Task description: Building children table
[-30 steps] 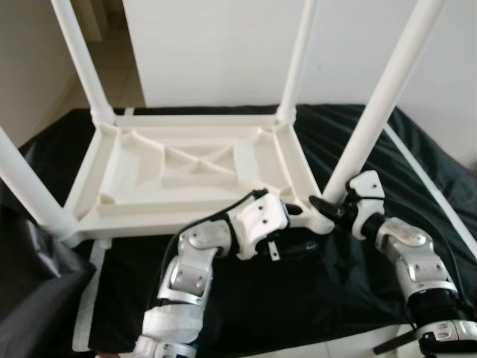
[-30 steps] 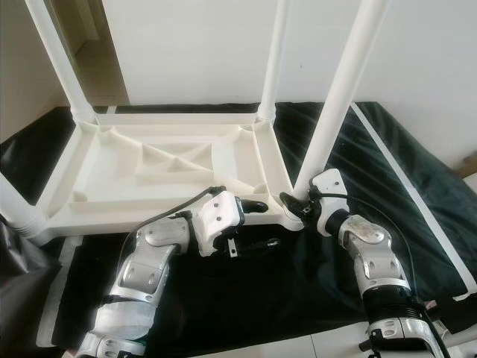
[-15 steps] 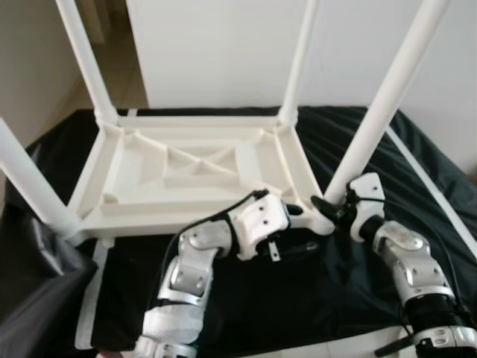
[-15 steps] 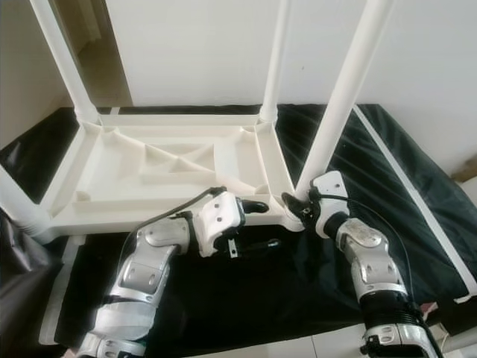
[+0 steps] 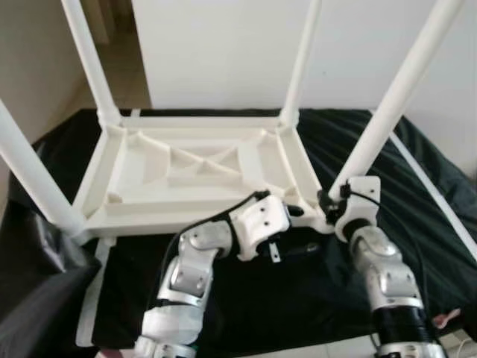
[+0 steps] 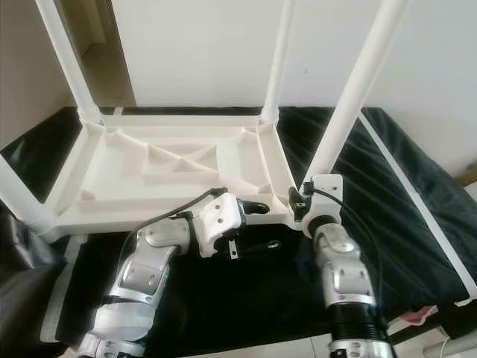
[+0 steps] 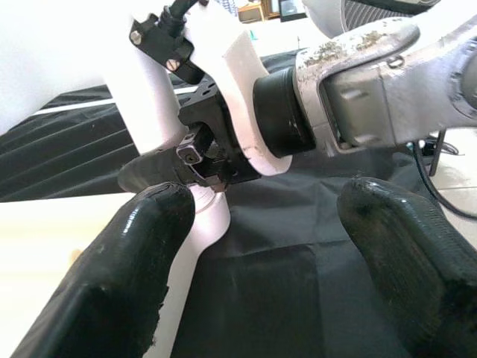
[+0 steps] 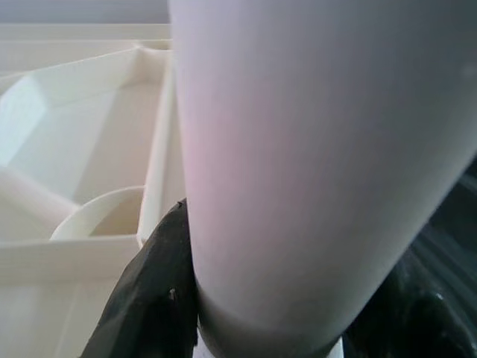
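- The table [image 5: 201, 168], of white moulded plastic, lies upside down on a black sheet [image 5: 298, 283] spread over a work table, at the centre of the head view; four legs rise from its corners.
- The near-right leg [image 5: 391, 112], at 2 o'clock from the frame's centre, stands in its corner socket and leans slightly to the right.
- The right gripper [image 5: 332, 205] is at the base of that leg. In the right wrist view the leg [image 8: 313, 164] sits between two black fingers [image 8: 153, 298], the jaws closed round it just above the socket.
- The left gripper [image 5: 294, 227] rests at the table's near-right corner, at 8 o'clock from the right gripper. In the left wrist view its jaws stand wide apart and hold nothing; one finger [image 7: 127, 276] lies close against the white corner.
- Handling, as judged: the plastic looks light, stiff and smooth, so the round leg may slip or turn in the jaws. A hold low on the leg, near the socket, gives least leverage for tipping; the ribbed rim offers a firmer edge for steadying the frame.
- No brand, label or legible writing is seen on any part.
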Motion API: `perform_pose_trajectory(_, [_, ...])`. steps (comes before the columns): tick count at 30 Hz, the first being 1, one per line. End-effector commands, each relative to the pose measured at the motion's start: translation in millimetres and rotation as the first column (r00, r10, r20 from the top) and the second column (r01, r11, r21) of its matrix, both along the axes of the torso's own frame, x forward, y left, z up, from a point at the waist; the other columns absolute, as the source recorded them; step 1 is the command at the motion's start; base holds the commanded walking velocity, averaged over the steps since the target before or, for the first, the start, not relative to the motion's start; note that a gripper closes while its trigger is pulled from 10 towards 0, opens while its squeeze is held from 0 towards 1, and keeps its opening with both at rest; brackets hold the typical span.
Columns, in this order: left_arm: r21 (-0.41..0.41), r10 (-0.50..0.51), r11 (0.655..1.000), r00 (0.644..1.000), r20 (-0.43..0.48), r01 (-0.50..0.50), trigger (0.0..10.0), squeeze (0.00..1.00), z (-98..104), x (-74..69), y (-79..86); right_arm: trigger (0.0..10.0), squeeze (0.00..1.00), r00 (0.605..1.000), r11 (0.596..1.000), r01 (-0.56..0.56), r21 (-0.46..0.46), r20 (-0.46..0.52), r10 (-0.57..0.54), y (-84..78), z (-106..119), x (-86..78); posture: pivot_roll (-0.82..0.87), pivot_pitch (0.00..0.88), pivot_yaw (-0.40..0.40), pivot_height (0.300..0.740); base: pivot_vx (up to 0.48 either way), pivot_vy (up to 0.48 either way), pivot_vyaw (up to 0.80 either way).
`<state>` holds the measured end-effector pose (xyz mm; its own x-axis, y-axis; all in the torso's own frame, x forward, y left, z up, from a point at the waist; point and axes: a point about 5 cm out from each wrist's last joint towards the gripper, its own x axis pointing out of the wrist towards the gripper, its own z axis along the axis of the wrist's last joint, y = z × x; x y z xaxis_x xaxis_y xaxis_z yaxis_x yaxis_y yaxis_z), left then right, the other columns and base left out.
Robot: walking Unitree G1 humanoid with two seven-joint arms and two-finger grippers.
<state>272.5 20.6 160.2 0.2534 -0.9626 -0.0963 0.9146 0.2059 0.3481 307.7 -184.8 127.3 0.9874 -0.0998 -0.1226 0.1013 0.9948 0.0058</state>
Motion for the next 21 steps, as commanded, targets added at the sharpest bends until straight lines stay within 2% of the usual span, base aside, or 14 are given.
perform_pose_trajectory(1, [-0.063, 0.216, 0.974, 0.976, 0.001, -0.216, 10.0, 0.00, -6.8, 2.9, 2.3, 10.0, 0.00, 0.988, 0.994, 0.107, 0.012, -0.112, -0.105, -7.8, -23.9, -9.2, -0.01, 0.000, -0.044, 0.740, 0.000, 0.000, 0.00])
perform_pose_trajectory(3, [-0.065, 0.215, 0.975, 0.977, 0.003, -0.215, 10.0, 0.00, -5.8, 3.9, 1.4, 10.0, 0.00, 0.978, 0.981, 0.191, 0.038, -0.097, -0.187, -2.1, -22.3, -8.6, -0.01, 0.000, -0.043, 0.740, 0.000, 0.000, 0.00])
perform_pose_trajectory(4, [-0.065, 0.215, 0.975, 0.977, 0.003, -0.215, 10.0, 0.00, -5.8, 3.9, 1.4, 10.0, 0.00, 0.978, 0.981, 0.191, 0.038, -0.097, -0.187, -2.1, -22.3, -8.6, -0.01, 0.000, -0.043, 0.740, 0.000, 0.000, 0.00])
perform_pose_trajectory(8, [-0.061, 0.210, 0.976, 0.978, 0.006, -0.209, 10.0, 0.00, -6.1, 4.4, 0.5, 10.0, 0.00, 0.939, 0.940, 0.337, 0.059, -0.089, -0.331, -0.1, -16.9, -4.2, -0.01, 0.000, -0.039, 0.740, 0.000, 0.000, 0.00])
perform_pose_trajectory(10, [-0.061, 0.210, 0.976, 0.978, 0.006, -0.209, 10.0, 0.00, -6.1, 4.4, 0.5, 10.0, 0.00, 0.934, 0.934, 0.352, 0.061, -0.090, -0.346, 0.1, -16.3, -4.3, -0.01, 0.000, -0.039, 0.740, 0.000, 0.000, 0.00])
perform_pose_trajectory(12, [-0.061, 0.206, 0.977, 0.979, 0.005, -0.205, 10.0, 0.00, -6.3, 3.9, -0.1, 10.0, 0.00, 0.891, 0.889, 0.451, 0.072, -0.079, -0.446, 1.7, -11.5, -2.8, -0.01, 0.000, -0.040, 0.740, 0.000, 0.000, 0.00])
perform_pose_trajectory(16, [-0.061, 0.205, 0.977, 0.979, 0.005, -0.204, 10.0, 0.00, -6.3, 3.6, -0.4, 10.0, 0.00, 0.868, 0.865, 0.495, 0.085, -0.076, -0.490, 4.3, -9.2, -1.9, -0.01, 0.000, -0.043, 0.740, 0.000, 0.000, 0.00])
perform_pose_trajectory(21, [-0.062, 0.215, 0.975, 0.977, 0.004, -0.214, 10.0, 0.00, -6.5, 3.1, 1.5, 10.0, 0.00, 0.872, 0.871, 0.487, 0.068, -0.079, -0.482, 12.0, -10.9, -1.8, 0.00, 0.000, -0.051, 0.740, 0.000, 0.000, 0.00])
